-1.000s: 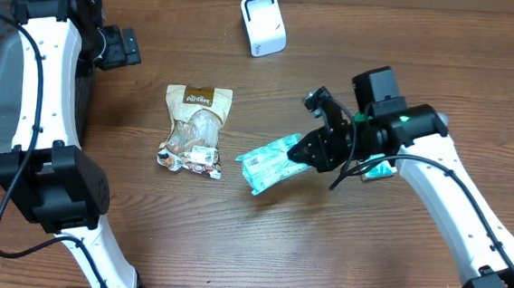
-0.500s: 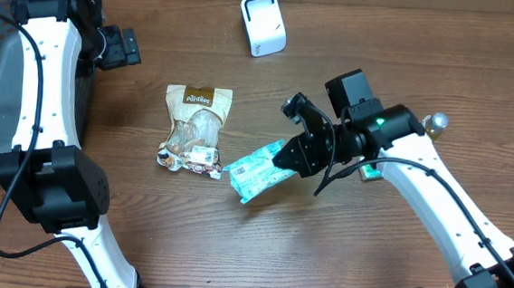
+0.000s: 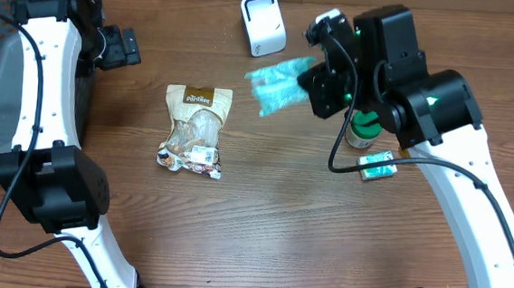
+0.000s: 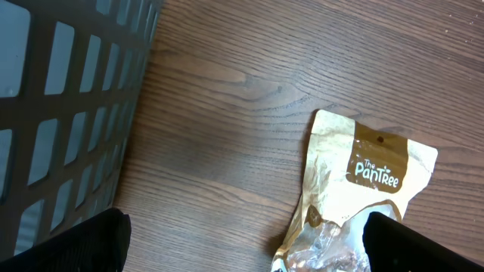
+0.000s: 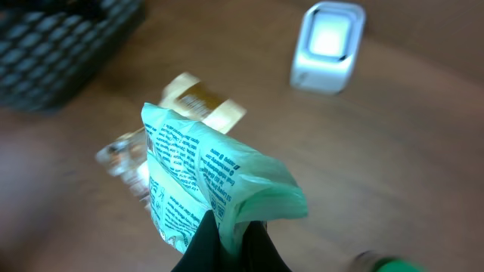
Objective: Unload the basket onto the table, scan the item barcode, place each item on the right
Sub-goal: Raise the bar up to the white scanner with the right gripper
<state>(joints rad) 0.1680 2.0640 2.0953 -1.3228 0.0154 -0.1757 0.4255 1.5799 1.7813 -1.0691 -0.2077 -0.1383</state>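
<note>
The right gripper (image 3: 310, 79) is pinched shut on a teal packet (image 3: 275, 83) and holds it off the table (image 3: 269, 227). In the overhead view the packet sticks out to the left of the fingers, blurred. It sits just right of and below the white scanner (image 3: 264, 24), which stands near the table's far edge. They are near each other but not touching.

In the right wrist view the dark fingers (image 5: 208, 245) clamp the packet's gathered end at the bottom of the frame, and the packet (image 5: 200, 177) fans upward. Its printed face, with lines of small text, is turned toward the camera; I can't make out a barcode. Beyond it are the scanner (image 5: 327, 45) at upper right and a tan bag (image 5: 198, 102) at middle left, both out of focus.

The left gripper (image 3: 119, 47) hangs at the far left with its jaws spread wide and nothing between them. Its camera shows one dark fingertip in each bottom corner, with wood grain and the top of the bag (image 4: 363, 189), labelled "The Pantree", between them. A dark basket (image 4: 68, 91) fills the upper left of that frame.

The bag (image 3: 194, 129) lies flat on the table, left of centre and well apart from the packet. Under the right arm stand a green bottle (image 3: 364, 131) and, just beside it, a small teal item (image 3: 378, 168).
</note>
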